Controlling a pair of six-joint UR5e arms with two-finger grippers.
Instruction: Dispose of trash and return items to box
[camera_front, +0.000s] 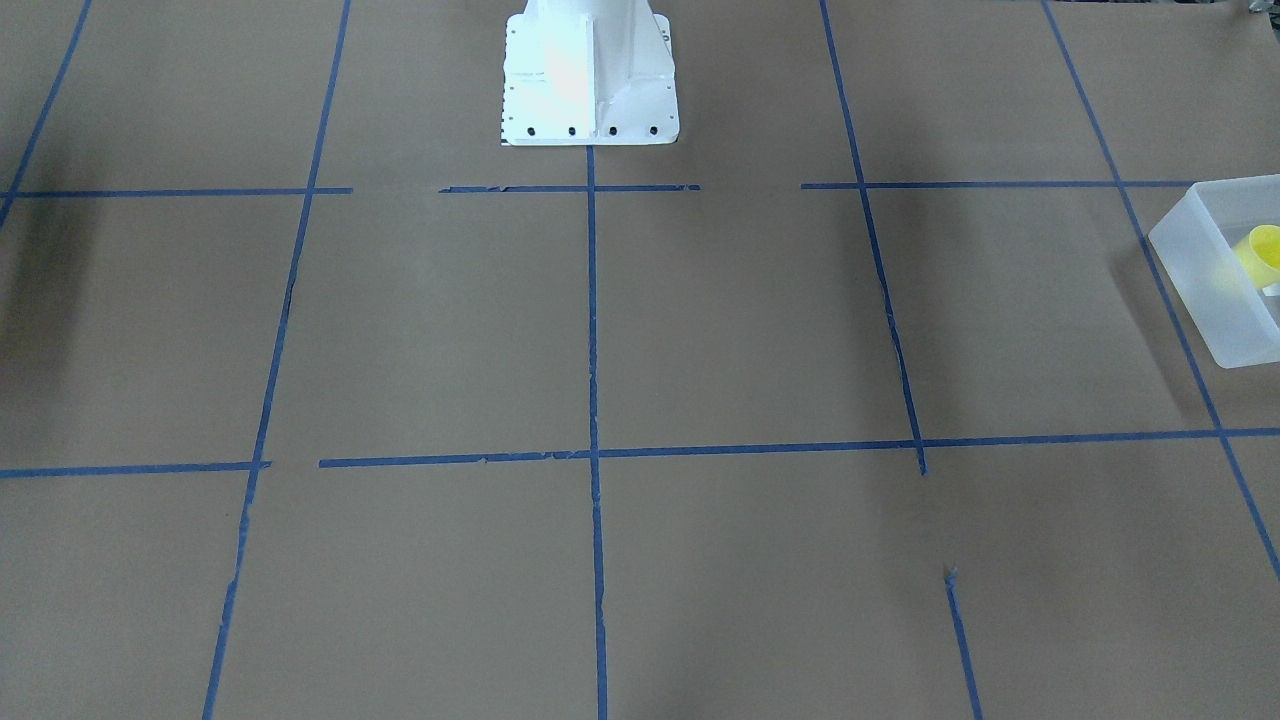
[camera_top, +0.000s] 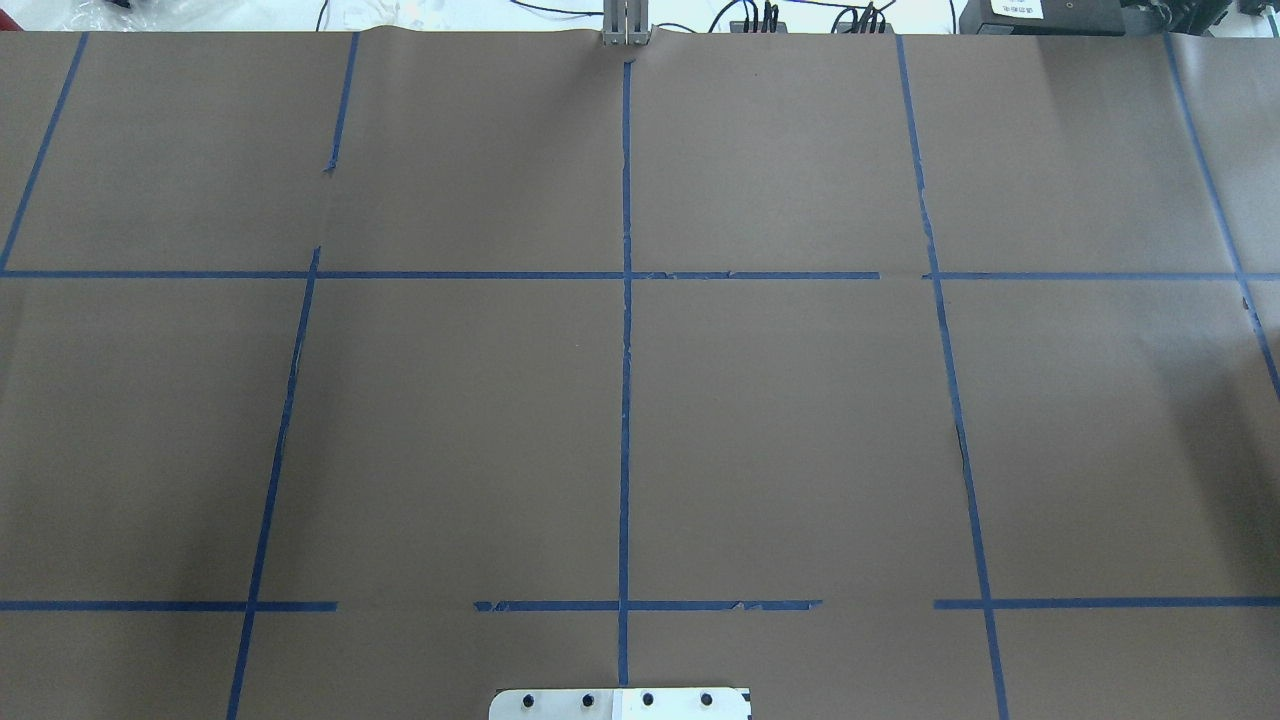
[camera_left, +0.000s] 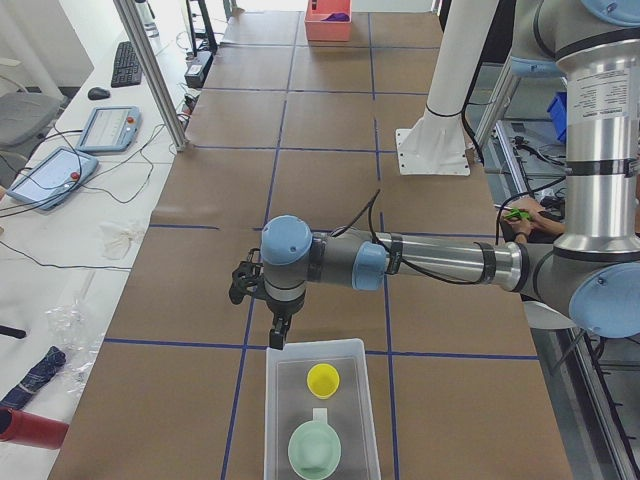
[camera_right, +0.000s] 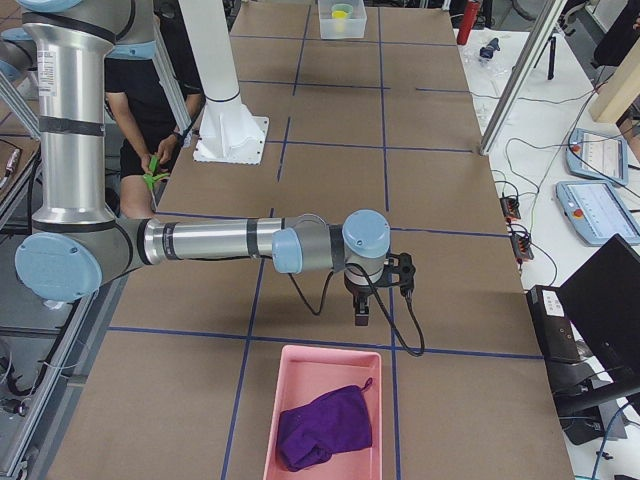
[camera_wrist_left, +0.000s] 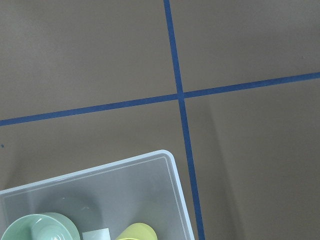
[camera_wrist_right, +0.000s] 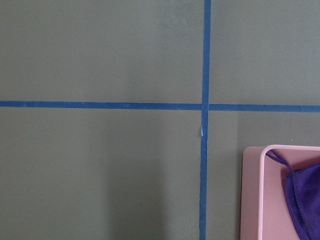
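At bottom centre of the left side view, the yellow cup (camera_left: 322, 380) and mint bowl (camera_left: 314, 450) sit inside the box (camera_left: 272, 420), apparently returned. The left gripper (camera_left: 277, 338) hangs by its rim, the right gripper (camera_right: 360, 316) elsewhere; their opening cannot be told.

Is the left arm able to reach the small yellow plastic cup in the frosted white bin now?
Probably yes: the left gripper hangs near the open bin, and nothing covers the yellow cup.

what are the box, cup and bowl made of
The box looks like plastic, frosted and translucent: the brown table shows dimly through. The cup and bowl are probably plastic too: smooth, uniform yellow and pale green, with a slight sheen.
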